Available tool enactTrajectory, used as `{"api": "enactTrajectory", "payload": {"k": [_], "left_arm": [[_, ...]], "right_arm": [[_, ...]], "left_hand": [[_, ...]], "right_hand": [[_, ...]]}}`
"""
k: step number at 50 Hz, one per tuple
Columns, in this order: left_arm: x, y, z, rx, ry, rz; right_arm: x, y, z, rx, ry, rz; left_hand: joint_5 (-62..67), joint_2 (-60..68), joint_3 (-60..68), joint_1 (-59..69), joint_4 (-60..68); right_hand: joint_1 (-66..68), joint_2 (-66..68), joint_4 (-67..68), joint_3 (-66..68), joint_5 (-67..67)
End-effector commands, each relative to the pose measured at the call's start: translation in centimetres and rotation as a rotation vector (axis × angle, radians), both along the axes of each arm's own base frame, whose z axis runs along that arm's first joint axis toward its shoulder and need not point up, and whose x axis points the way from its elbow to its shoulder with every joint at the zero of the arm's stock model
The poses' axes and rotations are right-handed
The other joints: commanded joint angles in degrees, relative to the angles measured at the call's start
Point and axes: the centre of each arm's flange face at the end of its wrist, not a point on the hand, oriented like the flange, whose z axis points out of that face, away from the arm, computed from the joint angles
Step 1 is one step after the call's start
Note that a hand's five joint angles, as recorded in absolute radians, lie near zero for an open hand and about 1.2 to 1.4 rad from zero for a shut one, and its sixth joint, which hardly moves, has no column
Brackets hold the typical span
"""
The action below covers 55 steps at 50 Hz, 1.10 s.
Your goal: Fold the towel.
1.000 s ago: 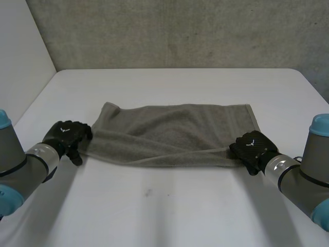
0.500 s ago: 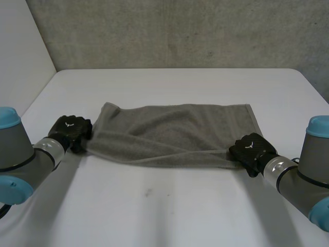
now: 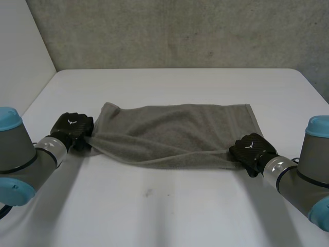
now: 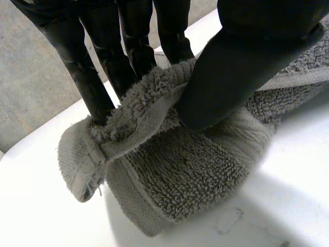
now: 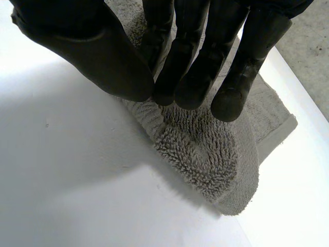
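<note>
Since a second ago, the left hand (image 3: 74,128) has closed on its towel corner and risen slightly, while the right hand (image 3: 250,147) is staying put.
One grey towel (image 3: 175,128) is lying spread across the middle of the white table (image 3: 180,206); two hands are pinching its two near corners, thumb against fingers, each bearing one small white mark too small to read.

A bare lab or test bay; white table (image 3: 180,206), raw concrete wall (image 3: 180,31) behind
</note>
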Motion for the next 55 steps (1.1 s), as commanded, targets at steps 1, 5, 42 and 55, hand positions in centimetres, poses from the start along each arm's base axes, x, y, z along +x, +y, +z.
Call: {"api": "enactTrajectory", "payload": {"k": [1,5,42,55], "left_arm": [[0.0,1.1,1.7,-0.028,0.001,0.000],[0.3,3.0,4.2,-0.071,0.013,0.001],[-0.3,5.4,5.1,0.063,0.011,-0.068],[-2.0,2.8,4.6,0.055,0.026,-0.087]], "right_arm": [[-0.4,-0.5,1.9,-0.038,-0.009,-0.021],[-1.4,-0.7,5.3,-0.089,-0.022,-0.055],[-4.5,-2.4,8.3,0.196,0.139,-0.022],[-4.0,-2.4,7.2,0.183,0.000,-0.077]], "left_hand": [[12.13,11.13,11.28,12.77,11.17],[12.13,11.13,11.28,12.77,11.17],[12.13,11.13,11.28,12.77,11.17],[12.13,11.13,11.28,12.77,11.17]], "right_hand": [[4.41,3.40,3.35,3.52,2.09],[4.41,3.40,3.35,3.52,2.09],[4.41,3.40,3.35,3.52,2.09],[-42.71,-43.72,-43.77,-43.59,-45.03]]}}
